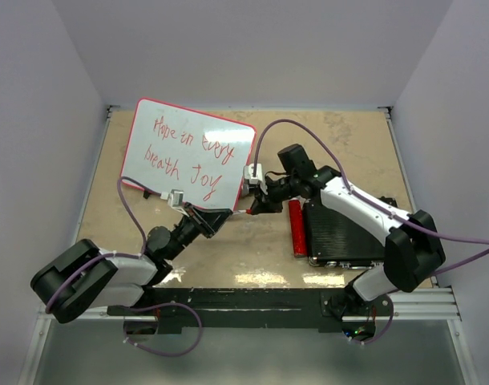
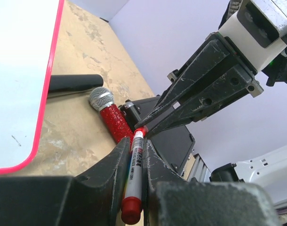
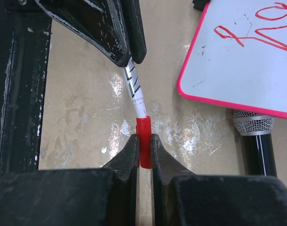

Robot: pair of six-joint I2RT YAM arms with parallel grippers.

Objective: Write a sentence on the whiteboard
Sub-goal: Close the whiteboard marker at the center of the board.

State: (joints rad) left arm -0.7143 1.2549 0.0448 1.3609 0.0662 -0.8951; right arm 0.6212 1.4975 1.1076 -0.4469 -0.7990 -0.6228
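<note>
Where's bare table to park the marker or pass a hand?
Free: the table's far right corner, bordered by the whiteboard, the back wall and the black case; also the near strip between both arms' bases. Crowded: centre, where the left claw and right claw both grip the marker, with the red microphone beside the case.

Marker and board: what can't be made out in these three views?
- Marker tip: every view, hidden by the red cap pinched by the right gripper.
- The sentence: right wrist view, cut by the top edge; left wrist view shows only blank whiteboard.
- Black case: top view, right arm covers much of it.
</note>
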